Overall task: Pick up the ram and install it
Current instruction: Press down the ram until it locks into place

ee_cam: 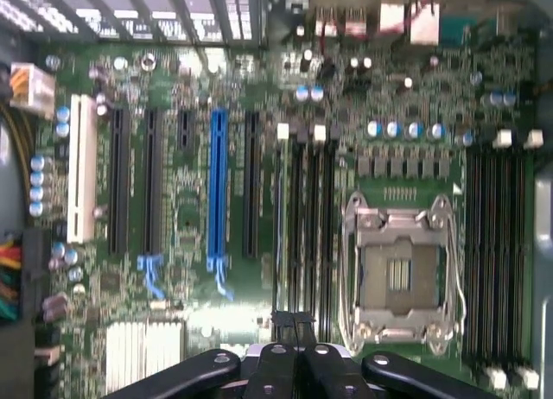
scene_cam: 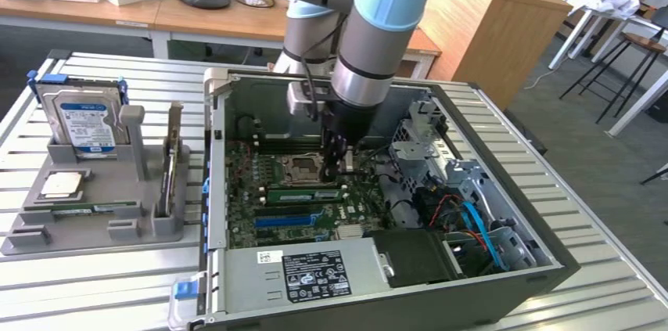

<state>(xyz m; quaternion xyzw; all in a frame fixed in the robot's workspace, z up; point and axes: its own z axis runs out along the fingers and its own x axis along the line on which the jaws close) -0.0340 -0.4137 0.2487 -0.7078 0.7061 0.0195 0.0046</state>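
Note:
The ram (scene_cam: 305,193), a narrow green stick with a white sticker, stands on edge in a memory slot of the motherboard (scene_cam: 274,225), just beside the CPU socket (scene_cam: 302,165). In the wrist view the ram (ee_cam: 279,235) shows edge-on in the slot nearest the long black card slots. My gripper (scene_cam: 336,173) reaches down into the open computer case, right above the ram's end towards the exterior view's right. Its black fingers (ee_cam: 304,351) are pressed together with nothing between them; the gripper (ee_cam: 294,319) is shut over the memory slots. Whether the tips touch the ram I cannot tell.
The case walls (scene_cam: 501,190), a drive cage (scene_cam: 423,139) and blue cables (scene_cam: 475,221) surround the board. A grey holder (scene_cam: 94,225) at the exterior view's left carries a hard drive (scene_cam: 86,124), an upright expansion card (scene_cam: 169,163) and a processor chip (scene_cam: 61,185).

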